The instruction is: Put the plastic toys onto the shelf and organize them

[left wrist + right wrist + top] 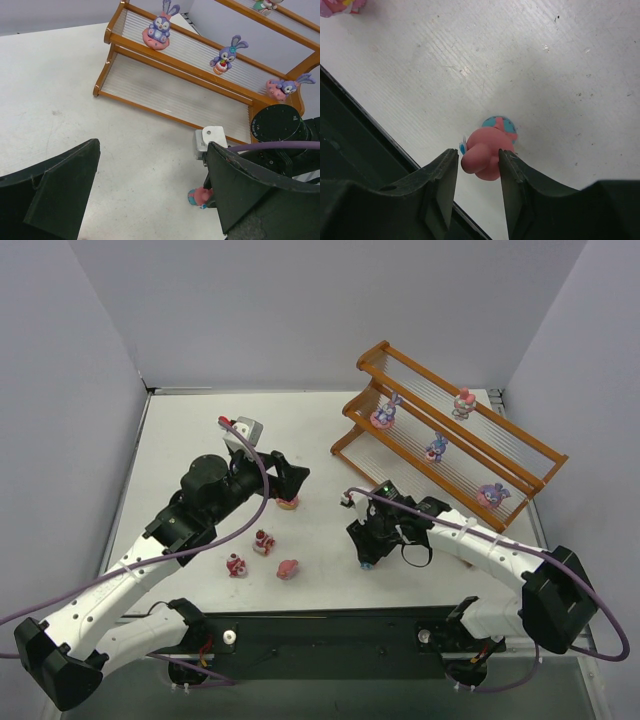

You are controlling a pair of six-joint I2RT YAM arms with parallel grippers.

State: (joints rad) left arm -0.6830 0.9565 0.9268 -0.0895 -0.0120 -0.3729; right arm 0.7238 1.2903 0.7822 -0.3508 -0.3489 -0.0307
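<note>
Step in hand: pick-up of one toy by the right arm, judged from the wrist view.

Right gripper [366,554]: low over the table [200,430], near its front edge. The jaws are drawn in narrow around a pink toy [484,150] with a blue cap. Both fingers [445,175] appear to touch its sides. The toy looks to rest on the table, not yet lifted.

Left gripper [152,150]: jaws wide apart, nothing between them. From above it hangs over mid-table, with another toy [288,503] just below its tips. They do not touch.

Shelf [165,95]: at the far right of the table, set at an angle. Four bunny toys [385,412] stand on it: one on the top tier, the others on the tier below, spaced apart. Much rod space on the lowest tier is bare.

Loose toys [264,541]: three lie on the table between the two arms, near the front.

Progress, as I judge it: four of nine placed, five outstanding.

Next move calls for: a straight lift clear of the table, then carriage up and right to a bare stretch of tier, away from the seated toys. The toy is small and rounded, so I would expect it to slip or twist if the grip is off-centre. Release should be low, as the thin rods may tip it.
</note>
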